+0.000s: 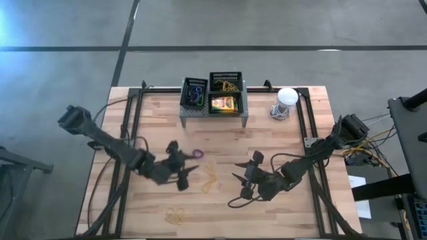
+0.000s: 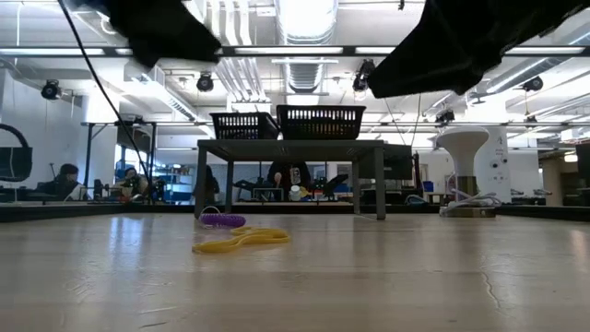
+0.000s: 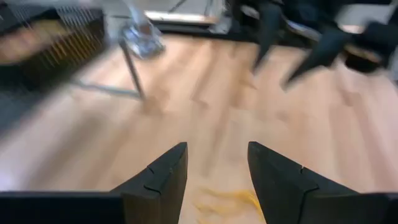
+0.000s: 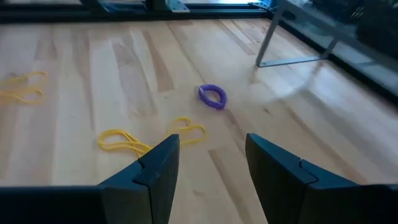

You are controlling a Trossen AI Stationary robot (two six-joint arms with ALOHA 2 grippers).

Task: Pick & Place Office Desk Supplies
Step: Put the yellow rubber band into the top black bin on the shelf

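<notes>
A purple loop band [image 1: 196, 153] [image 2: 222, 219] [image 4: 212, 96] lies flat on the wooden table. A tangle of tan-yellow rubber bands [image 1: 209, 177] [image 2: 241, 241] [image 4: 149, 140] lies just nearer than it. A second tangle [image 1: 177, 215] [image 4: 22, 87] sits by the near edge. My left gripper [image 1: 182, 164] [image 3: 214, 146] is open and hovers just left of the purple band, holding nothing. My right gripper [image 1: 245, 177] [image 4: 211, 138] is open too, right of the bands and facing them. A crayon box [image 1: 224, 103] and more bands rest in the rack's baskets.
The grey mesh rack [image 1: 212, 100] [image 2: 290, 138] with black baskets stands at the table's far middle on thin legs [image 4: 273, 37]. A white-domed round object [image 1: 285, 101] [image 2: 461, 148] stands at the far right. The two grippers face each other across the middle.
</notes>
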